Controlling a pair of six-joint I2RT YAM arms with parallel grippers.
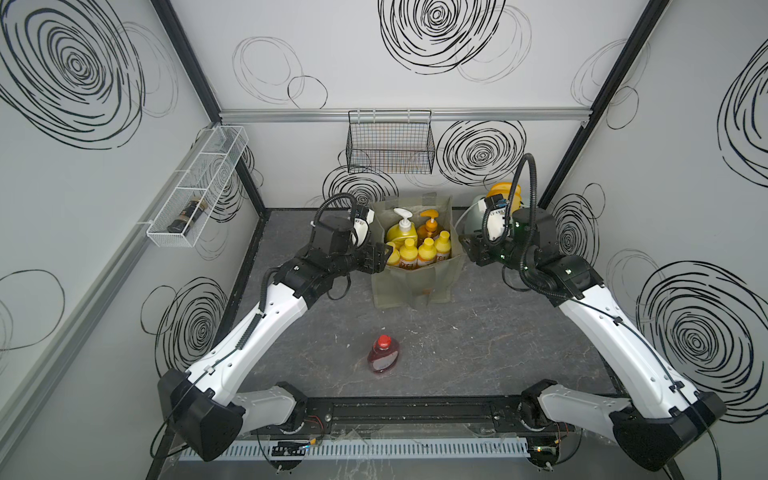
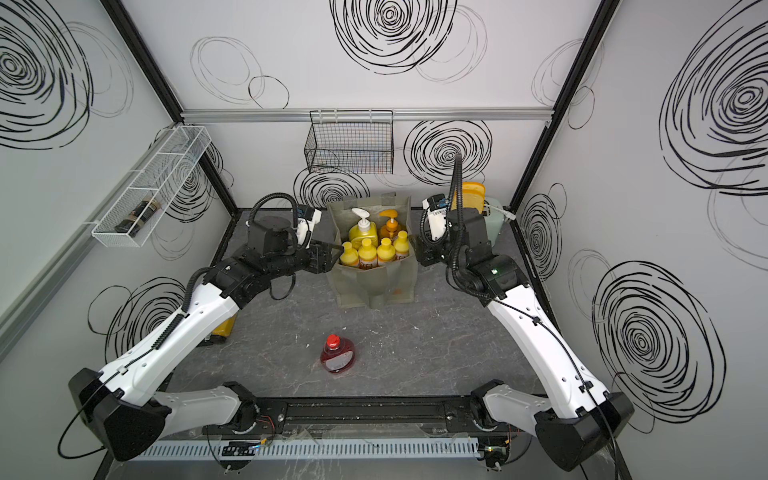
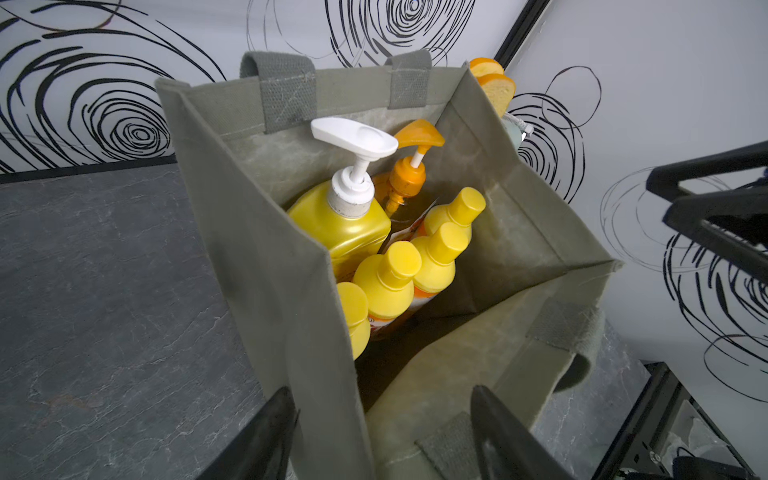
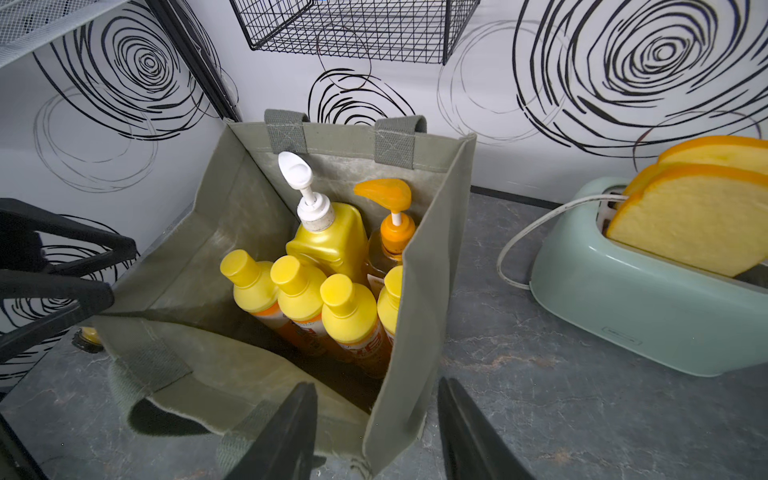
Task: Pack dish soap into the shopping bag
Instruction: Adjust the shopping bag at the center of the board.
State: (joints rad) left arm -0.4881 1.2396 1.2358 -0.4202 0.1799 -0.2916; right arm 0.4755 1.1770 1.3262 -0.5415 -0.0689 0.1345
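The grey-green shopping bag (image 1: 415,286) stands open at the back middle of the table. Inside it stand a big yellow white-pump bottle (image 1: 401,232), an amber orange-pump bottle (image 1: 430,226) and several small yellow yellow-capped bottles (image 4: 299,291). A squat red dish soap bottle (image 1: 383,354) stands alone on the table in front of the bag. My left gripper (image 3: 382,415) is open, its fingers either side of the bag's left wall (image 3: 270,249). My right gripper (image 4: 376,415) is open astride the bag's right wall (image 4: 424,291). Neither holds anything.
A mint toaster (image 4: 644,291) with yellow foam bread slices sits right of the bag, behind my right wrist. A black wire basket (image 1: 390,143) hangs on the back wall. A white wire shelf (image 1: 195,183) on the left wall holds a dark jar (image 1: 187,214). A yellow-orange item (image 2: 224,328) lies under my left arm.
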